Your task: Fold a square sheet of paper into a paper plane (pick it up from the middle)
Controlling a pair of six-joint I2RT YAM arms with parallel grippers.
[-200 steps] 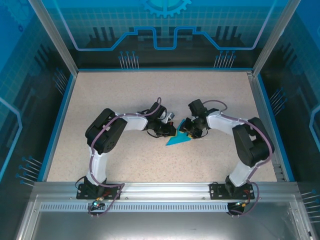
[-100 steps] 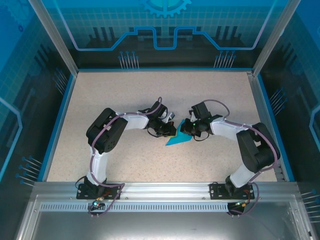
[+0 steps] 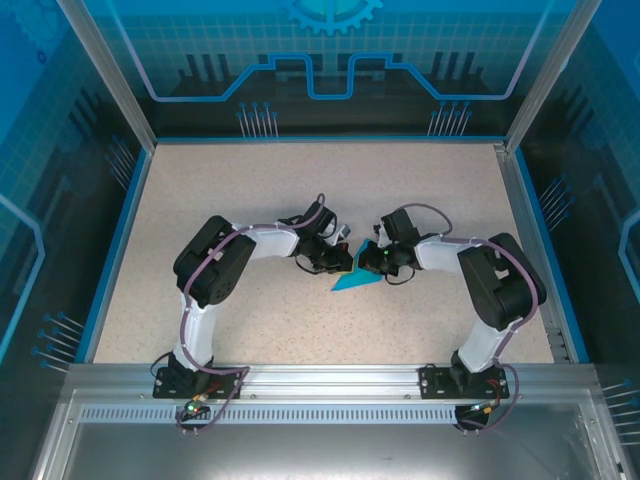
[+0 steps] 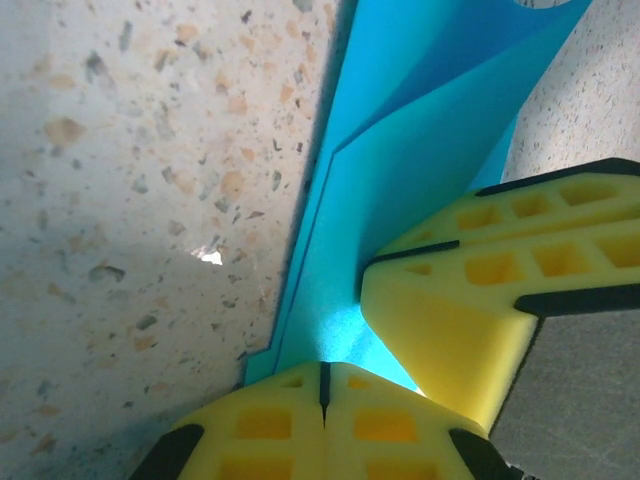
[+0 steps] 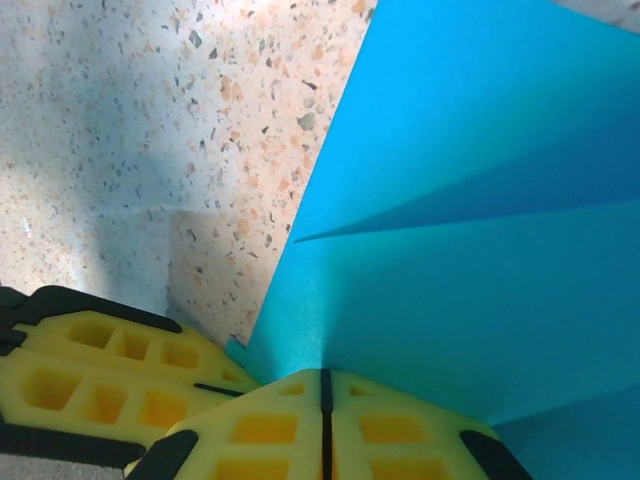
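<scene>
The sheet of paper (image 3: 350,281), turquoise-blue and folded into a pointed triangular shape, lies mid-table between both arms. My left gripper (image 3: 346,262) is shut, its yellow tips (image 4: 322,385) resting on the paper's (image 4: 400,170) near end beside a raised crease. My right gripper (image 3: 371,262) faces it from the right. In the right wrist view the right gripper (image 5: 322,395) is shut with the paper's (image 5: 470,250) layers fanning out from its tips. Each wrist view shows the other gripper's yellow fingers close by: the right's fingers (image 4: 470,300), the left's fingers (image 5: 110,360).
The speckled beige table (image 3: 250,190) is bounded by a blue rim and transparent enclosure walls (image 3: 120,150). Both arm elbows bulge outward, left elbow (image 3: 210,265) and right elbow (image 3: 500,280). The two grippers nearly touch over the paper.
The right gripper swung down and left onto the paper's right end and shut its jaws. The left gripper and the paper stayed in place.
</scene>
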